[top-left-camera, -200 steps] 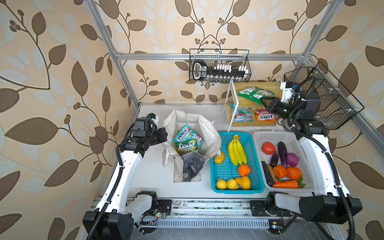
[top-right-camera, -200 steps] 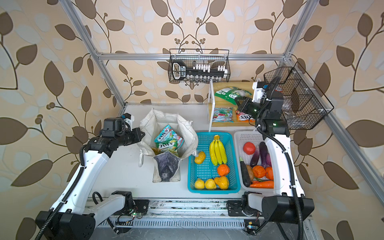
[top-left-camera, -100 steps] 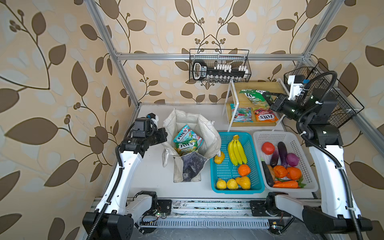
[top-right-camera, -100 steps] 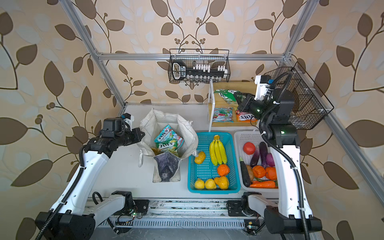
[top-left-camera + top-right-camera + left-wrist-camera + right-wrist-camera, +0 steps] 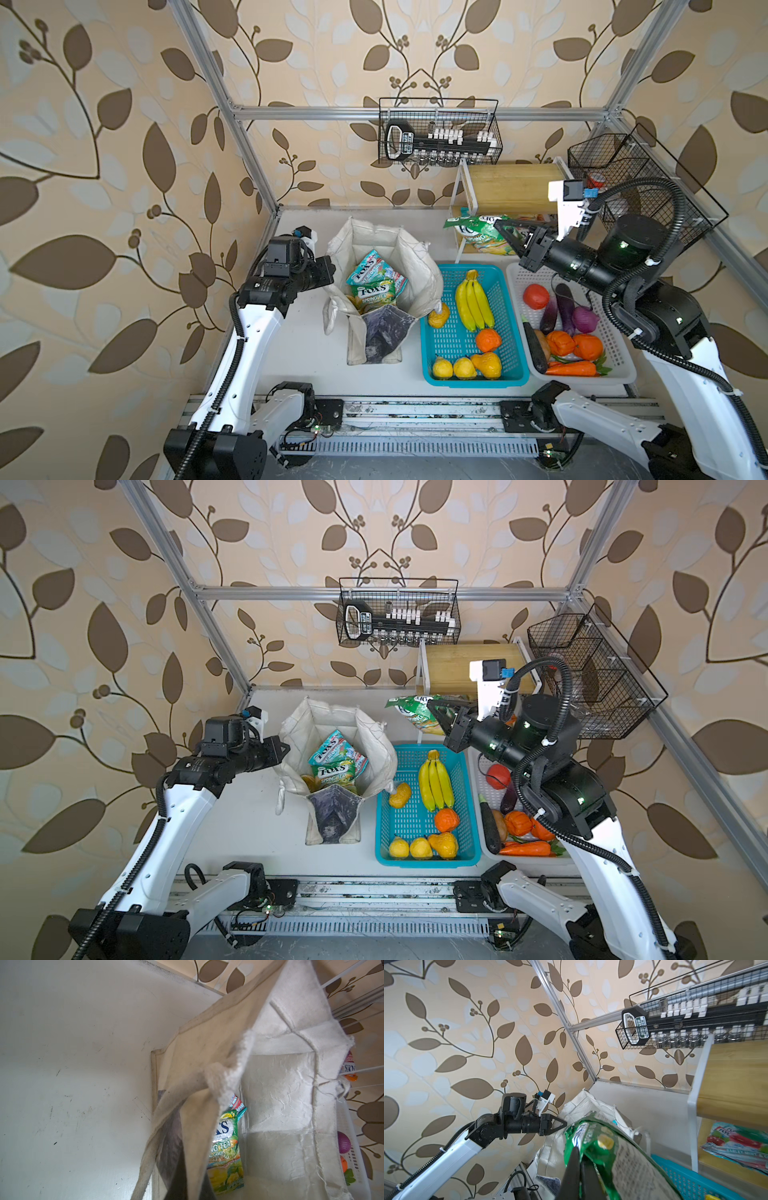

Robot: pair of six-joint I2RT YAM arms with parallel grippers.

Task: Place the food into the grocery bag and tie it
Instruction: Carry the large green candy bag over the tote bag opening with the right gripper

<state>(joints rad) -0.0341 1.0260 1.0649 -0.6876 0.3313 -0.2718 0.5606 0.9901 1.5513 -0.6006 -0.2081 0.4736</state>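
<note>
In both top views the grocery bag (image 5: 386,245) stands open on the desk (image 5: 299,353), left of centre. A teal-red packet (image 5: 371,266) and a yellow-green packet (image 5: 376,294) are inside it. The left gripper (image 5: 330,270) is closed on the bag's left rim, and the left wrist view shows the cloth bunched at its tip. The right gripper (image 5: 505,229) is clamped on a green-white packet (image 5: 471,232), held in the air right of centre, in front of the lower left corner of the shelf (image 5: 511,187). The banana bunch (image 5: 473,299) lies in the turquoise basket (image 5: 513,376) just right of the bag, and a lemon (image 5: 442,368) sits at the basket's lower edge.
</note>
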